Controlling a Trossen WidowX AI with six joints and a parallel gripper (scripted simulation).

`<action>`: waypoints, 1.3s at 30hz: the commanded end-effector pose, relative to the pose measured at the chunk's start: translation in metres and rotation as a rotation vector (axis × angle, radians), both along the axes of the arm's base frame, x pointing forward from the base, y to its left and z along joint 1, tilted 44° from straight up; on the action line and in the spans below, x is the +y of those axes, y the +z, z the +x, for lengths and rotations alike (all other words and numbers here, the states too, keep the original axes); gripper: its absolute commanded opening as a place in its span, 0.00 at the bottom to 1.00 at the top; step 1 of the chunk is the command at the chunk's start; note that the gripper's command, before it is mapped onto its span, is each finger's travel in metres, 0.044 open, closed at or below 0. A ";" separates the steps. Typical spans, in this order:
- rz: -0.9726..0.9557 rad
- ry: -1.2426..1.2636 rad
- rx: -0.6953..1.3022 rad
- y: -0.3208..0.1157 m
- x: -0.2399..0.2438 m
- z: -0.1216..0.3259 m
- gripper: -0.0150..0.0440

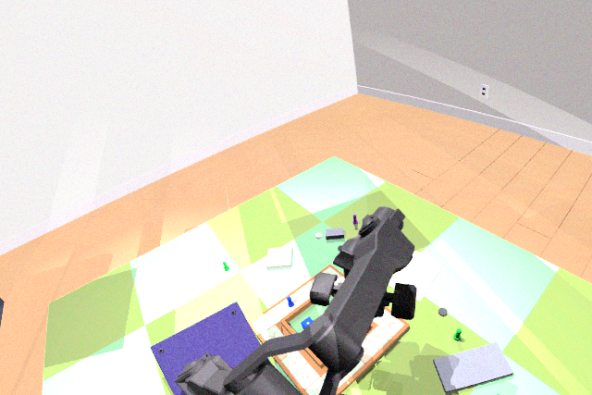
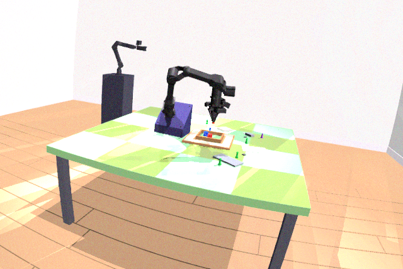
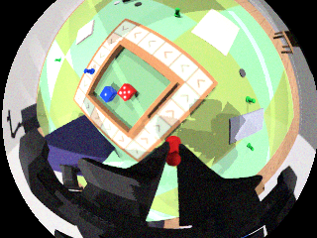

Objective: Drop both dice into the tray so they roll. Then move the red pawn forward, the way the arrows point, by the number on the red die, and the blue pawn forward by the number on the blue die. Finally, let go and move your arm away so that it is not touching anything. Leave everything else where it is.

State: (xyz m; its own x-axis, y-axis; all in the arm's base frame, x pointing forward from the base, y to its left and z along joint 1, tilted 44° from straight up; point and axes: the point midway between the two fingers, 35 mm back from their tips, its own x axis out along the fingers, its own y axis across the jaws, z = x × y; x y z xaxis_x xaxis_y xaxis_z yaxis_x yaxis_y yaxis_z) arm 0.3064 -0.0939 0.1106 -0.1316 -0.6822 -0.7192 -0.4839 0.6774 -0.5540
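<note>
My gripper (image 2: 213, 120) (image 3: 173, 149) is shut on the red pawn (image 2: 213, 123) (image 3: 173, 154) and holds it in the air above the board (image 2: 192, 140) (image 3: 165, 52). The blue pawn (image 1: 289, 302) (image 2: 210, 128) (image 3: 89, 70) stands on the board's track, on the side away from the gripper. The red die (image 2: 210, 135) (image 3: 127, 92) and the blue die (image 1: 306, 322) (image 2: 205, 133) (image 3: 108, 94) lie close together in the tray (image 3: 149, 60). The red die's upper face shows several white pips; the blue die's number is unclear. In the top view the arm hides the red pawn.
A grey slab (image 1: 473, 366) (image 2: 227, 159) (image 3: 247, 126) lies beyond the board near green pawns (image 1: 458, 334) (image 2: 220, 162). A white slab (image 1: 279, 257), a small dark block (image 1: 334, 233) and a purple pawn (image 1: 355, 219) (image 2: 262, 135) lie farther out. The purple block (image 1: 205, 333) (image 2: 175, 119) is beside the arm's base.
</note>
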 end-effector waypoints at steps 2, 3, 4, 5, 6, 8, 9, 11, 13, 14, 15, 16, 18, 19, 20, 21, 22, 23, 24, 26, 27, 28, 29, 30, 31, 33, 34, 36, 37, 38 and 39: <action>0.004 0.000 -0.006 -0.009 0.005 0.012 0.25; 0.005 0.000 -0.006 -0.013 0.006 0.015 0.25; 0.005 0.000 -0.006 -0.016 0.007 0.018 0.25; 0.005 0.000 -0.006 -0.020 0.008 0.021 0.25; 0.005 0.000 -0.007 -0.024 0.009 0.025 0.25; 0.006 0.001 -0.007 -0.032 0.011 0.031 0.25; 0.007 0.002 -0.006 -0.037 0.012 0.034 0.25; 0.008 0.004 -0.005 -0.045 0.014 0.040 0.25; 0.010 0.005 -0.005 -0.054 0.017 0.046 0.25; 0.011 0.006 -0.004 -0.059 0.018 0.048 0.25; 0.011 0.007 -0.004 -0.063 0.019 0.051 0.25; 0.012 0.008 -0.003 -0.068 0.020 0.054 0.25; 0.012 0.008 -0.004 -0.077 0.022 0.059 0.25; 0.012 0.008 -0.004 -0.082 0.023 0.061 0.25; 0.011 0.007 -0.005 -0.087 0.024 0.063 0.25; 0.011 0.006 -0.006 -0.091 0.025 0.066 0.25; 0.011 0.006 -0.006 -0.096 0.026 0.068 0.25; 0.010 0.005 -0.007 -0.101 0.027 0.070 0.25; 0.010 0.005 -0.007 -0.106 0.028 0.072 0.25; 0.009 0.003 -0.009 -0.116 0.031 0.076 0.25; 0.009 0.003 -0.009 -0.121 0.032 0.078 0.25; 0.008 0.002 -0.010 -0.126 0.033 0.079 0.25; 0.008 0.002 -0.010 -0.131 0.034 0.081 0.25; 0.007 0.001 -0.011 -0.136 0.035 0.083 0.25; 0.007 0.000 -0.012 -0.141 0.036 0.084 0.25; 0.007 0.000 -0.012 -0.148 0.037 0.086 0.25; 0.006 0.000 -0.012 -0.149 0.037 0.086 0.25; 0.006 0.000 -0.012 -0.149 0.037 0.086 0.25; 0.006 0.000 -0.012 -0.149 0.037 0.086 0.25; 0.006 0.000 -0.012 -0.149 0.037 0.086 0.25; 0.006 0.000 -0.012 -0.150 0.036 0.086 0.25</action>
State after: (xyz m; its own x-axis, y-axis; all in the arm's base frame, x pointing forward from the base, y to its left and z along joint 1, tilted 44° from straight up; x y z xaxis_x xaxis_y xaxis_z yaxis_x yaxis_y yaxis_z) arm 0.3871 -0.0598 -0.0404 -0.1402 -0.6807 -0.7190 -0.4885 0.6792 -0.5478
